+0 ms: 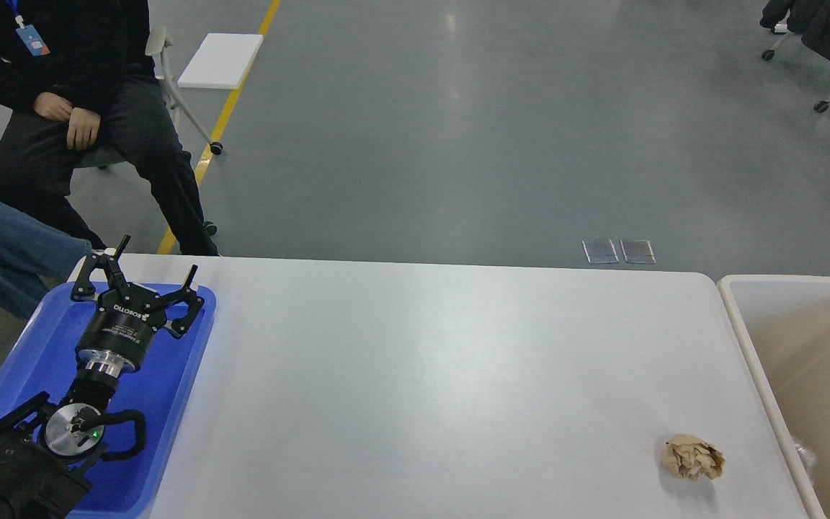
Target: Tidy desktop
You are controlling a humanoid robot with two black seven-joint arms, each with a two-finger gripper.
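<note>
The white-grey desktop surface point(415, 375) with rounded corners fills the near half of the view. On its near right part lies a crumpled ball of brown paper point(693, 458), alone and well apart from everything on the left. Just beside the right edge of the surface stands a beige, white-rimmed bin point(746, 346). At the left edge rests a blue plastic tray point(177, 404). The left gripper point(150, 270) hangs over the far end of this tray, its jaws spread wide and holding nothing. The right gripper is out of view. Beyond the far left corner, a person in dark clothes point(76, 108) sits on a chair.
</note>
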